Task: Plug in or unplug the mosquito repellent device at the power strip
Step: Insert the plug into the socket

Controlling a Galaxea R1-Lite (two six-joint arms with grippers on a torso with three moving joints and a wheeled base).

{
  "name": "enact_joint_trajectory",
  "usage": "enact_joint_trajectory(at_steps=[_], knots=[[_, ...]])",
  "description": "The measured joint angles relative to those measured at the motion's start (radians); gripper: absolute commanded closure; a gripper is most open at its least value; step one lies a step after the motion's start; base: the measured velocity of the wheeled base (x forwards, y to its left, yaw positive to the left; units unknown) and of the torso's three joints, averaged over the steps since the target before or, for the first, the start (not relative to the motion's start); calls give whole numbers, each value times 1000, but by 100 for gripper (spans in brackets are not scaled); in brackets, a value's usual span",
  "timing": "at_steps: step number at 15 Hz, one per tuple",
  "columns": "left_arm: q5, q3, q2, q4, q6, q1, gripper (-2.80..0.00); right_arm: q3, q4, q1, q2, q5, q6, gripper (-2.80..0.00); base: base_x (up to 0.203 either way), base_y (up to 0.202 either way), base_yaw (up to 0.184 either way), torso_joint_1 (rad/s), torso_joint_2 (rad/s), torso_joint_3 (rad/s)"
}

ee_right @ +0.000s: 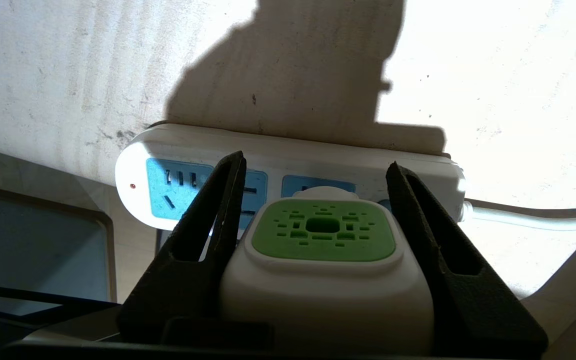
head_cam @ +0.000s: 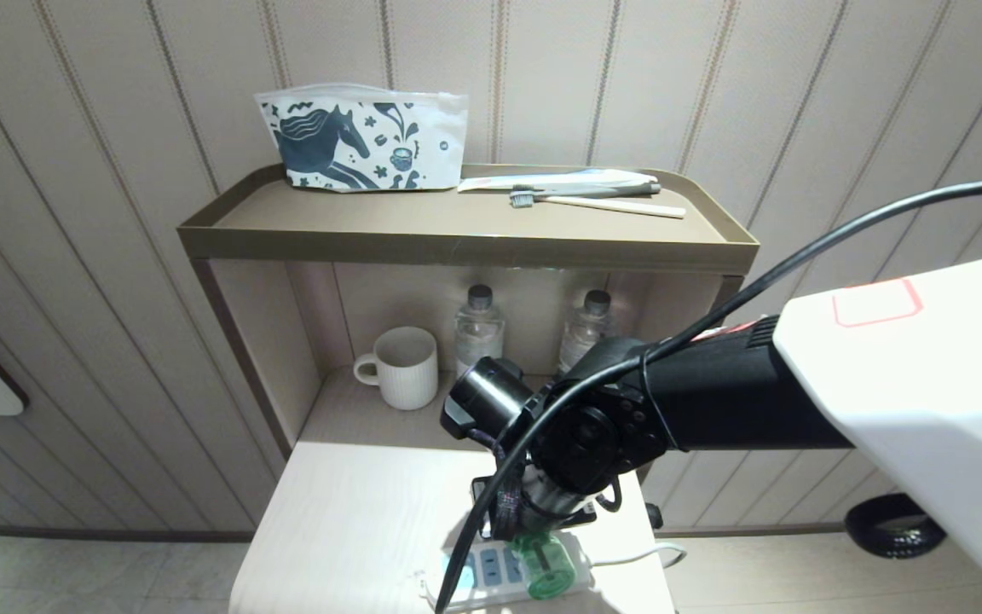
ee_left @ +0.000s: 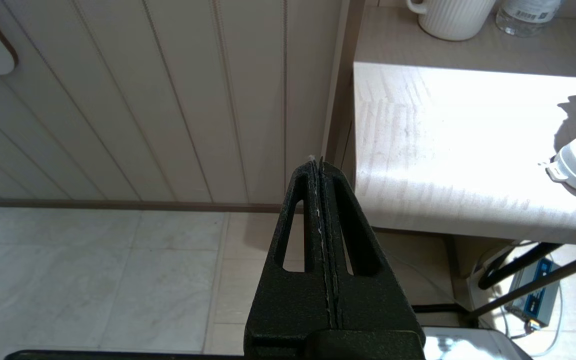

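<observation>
The right end effector [ee_right: 318, 200] reaches down over the near edge of the bench [head_cam: 346, 512], its two black fingers [ee_right: 208, 220] pinching the white head of the repellent device [ee_right: 324, 260] from either side. The device's green vented patch faces the wrist camera, and the device sits right against the power strip [ee_right: 288, 150], over its blue socket faces. Whether its plug is fully seated cannot be told. In the head view the device's green bottle [head_cam: 547, 567] lies on its side above the strip [head_cam: 491, 576], poking toward the near edge, with the right arm's black wrist covering the head. The strip lies flat at the bench's front edge, its white cord [head_cam: 644, 556] trailing off to the right.

The left end effector [ee_left: 320, 165] hangs off the left side of the bench, above the tiled floor [ee_left: 93, 280], with its fingers pressed together on nothing.

Behind the bench stands a shelf unit. A white mug [head_cam: 404, 368] and two clear bottles [head_cam: 480, 333] stand in its lower bay. On its top tray [head_cam: 457, 226] lie a horse-print pouch [head_cam: 363, 141], a toothbrush [head_cam: 593, 203] and a tube [head_cam: 559, 181].
</observation>
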Motion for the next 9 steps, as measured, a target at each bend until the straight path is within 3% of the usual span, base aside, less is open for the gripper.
enact_joint_trajectory(at_steps=[9], knots=[[0,0,0,0,0,0,0,6,0,7,-5,-8,1,0,0,0,0,0,0,0]])
